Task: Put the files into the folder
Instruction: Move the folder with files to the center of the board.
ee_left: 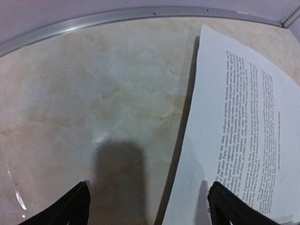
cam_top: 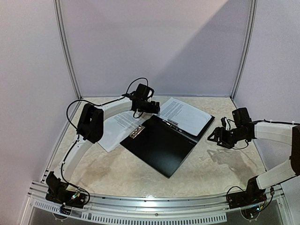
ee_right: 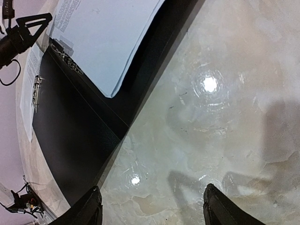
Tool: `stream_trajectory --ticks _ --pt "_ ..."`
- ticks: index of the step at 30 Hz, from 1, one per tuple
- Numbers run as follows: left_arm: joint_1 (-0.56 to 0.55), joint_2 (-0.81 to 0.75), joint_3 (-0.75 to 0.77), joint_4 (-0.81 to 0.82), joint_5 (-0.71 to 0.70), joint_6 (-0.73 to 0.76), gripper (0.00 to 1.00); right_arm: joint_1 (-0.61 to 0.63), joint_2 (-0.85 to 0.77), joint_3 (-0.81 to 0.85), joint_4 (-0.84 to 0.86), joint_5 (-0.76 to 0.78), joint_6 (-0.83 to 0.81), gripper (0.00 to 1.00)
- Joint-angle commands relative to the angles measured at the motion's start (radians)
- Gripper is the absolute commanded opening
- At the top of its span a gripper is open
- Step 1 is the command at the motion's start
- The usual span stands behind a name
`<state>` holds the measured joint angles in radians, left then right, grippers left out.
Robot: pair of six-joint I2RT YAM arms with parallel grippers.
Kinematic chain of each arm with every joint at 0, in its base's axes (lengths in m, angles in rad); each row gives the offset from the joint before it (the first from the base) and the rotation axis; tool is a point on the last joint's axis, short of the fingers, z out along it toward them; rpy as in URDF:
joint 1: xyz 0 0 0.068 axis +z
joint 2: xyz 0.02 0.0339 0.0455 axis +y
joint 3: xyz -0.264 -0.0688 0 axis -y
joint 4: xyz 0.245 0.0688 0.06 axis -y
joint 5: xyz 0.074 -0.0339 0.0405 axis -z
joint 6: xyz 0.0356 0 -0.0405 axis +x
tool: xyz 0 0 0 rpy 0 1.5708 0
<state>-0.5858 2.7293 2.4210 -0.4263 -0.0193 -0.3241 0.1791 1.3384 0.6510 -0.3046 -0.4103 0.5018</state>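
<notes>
The left pincer stood wide and empty at the files' edge; the right pincer, likewise wide, hovered near the open folder.

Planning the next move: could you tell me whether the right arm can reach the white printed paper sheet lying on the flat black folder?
Probably yes: the open right gripper hovers over the marbled table just beside the black folder, with nothing between it and the white printed sheet.
</notes>
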Motion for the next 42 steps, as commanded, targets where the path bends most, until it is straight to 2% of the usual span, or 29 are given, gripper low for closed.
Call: stream_trajectory --ticks 1,12,21,26,33,42 --pt "-0.006 0.015 -0.008 0.072 0.106 -0.016 0.88 0.013 0.012 -0.038 0.036 -0.006 0.028 0.73" --pt "-0.025 0.064 -0.006 0.085 0.292 0.073 0.87 0.02 0.034 -0.047 0.065 -0.013 0.028 0.73" --pt "-0.081 0.069 -0.018 0.058 0.436 0.189 0.87 0.019 0.033 0.048 -0.011 0.007 -0.001 0.74" --pt "-0.114 0.04 -0.067 0.054 0.539 0.235 0.84 0.003 0.02 0.185 -0.16 0.084 -0.067 0.74" --pt "-0.198 -0.045 -0.179 -0.019 0.603 0.347 0.83 -0.044 -0.031 0.272 -0.25 0.216 -0.134 0.78" --pt "-0.275 -0.206 -0.393 -0.143 0.626 0.492 0.79 -0.049 -0.017 0.199 -0.261 0.371 -0.163 0.84"
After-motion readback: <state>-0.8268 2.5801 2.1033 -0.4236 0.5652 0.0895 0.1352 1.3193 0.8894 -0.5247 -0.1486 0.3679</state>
